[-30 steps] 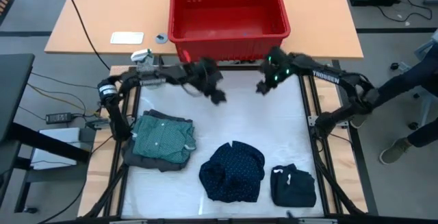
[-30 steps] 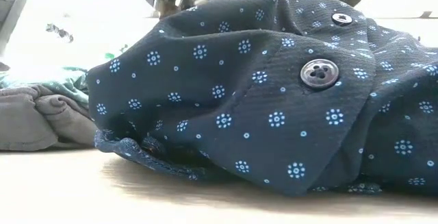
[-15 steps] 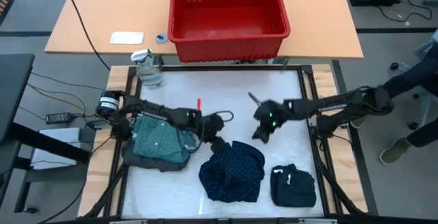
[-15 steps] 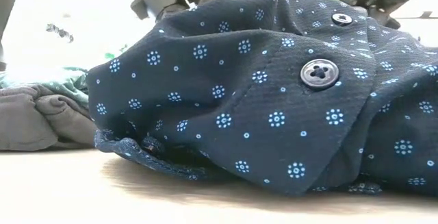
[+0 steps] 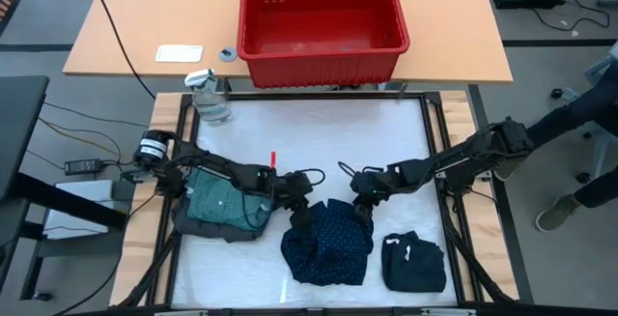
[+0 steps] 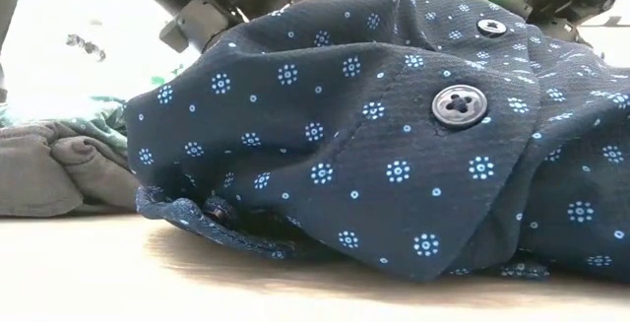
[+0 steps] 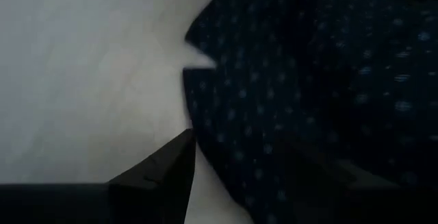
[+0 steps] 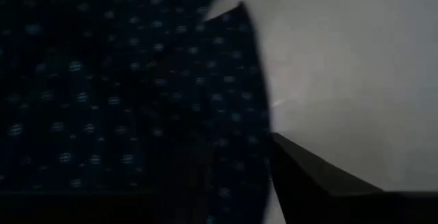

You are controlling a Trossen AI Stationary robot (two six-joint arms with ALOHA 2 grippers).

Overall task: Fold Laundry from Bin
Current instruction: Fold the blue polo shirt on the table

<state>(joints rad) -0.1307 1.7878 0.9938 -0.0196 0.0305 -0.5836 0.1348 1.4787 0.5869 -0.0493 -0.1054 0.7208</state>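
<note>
The navy dotted garment (image 5: 328,244) lies crumpled on the white mat near the table's front; it fills the low view (image 6: 394,135). My left gripper (image 5: 301,217) (image 7: 246,183) is open at the garment's far left edge. One finger is over the bare mat, the other over the cloth. My right gripper (image 5: 362,208) (image 8: 239,183) is open at the far right edge in the same way. A folded teal shirt (image 5: 230,195) lies on a grey piece at the left. A dark piece (image 5: 413,263) lies at the front right. The red bin (image 5: 322,21) stands beyond the mat. My left gripper slants down from the far side over the navy garment's far left edge (image 7: 198,107); whether its fingers touch the cloth I cannot tell. My right gripper slants down over the far right edge (image 8: 256,101); whether it touches I cannot tell either.
A spray bottle (image 5: 210,99) stands at the mat's far left corner. A small red thing (image 5: 273,158) is part of my left arm. A white card (image 5: 180,53) lies on the wooden table beside the bin. A person's leg (image 5: 584,113) shows at the right.
Both grippers have come from beside the bin toward the table's near edge and down. They have drawn in on the navy garment's far edge from either side. The garment has not moved.
</note>
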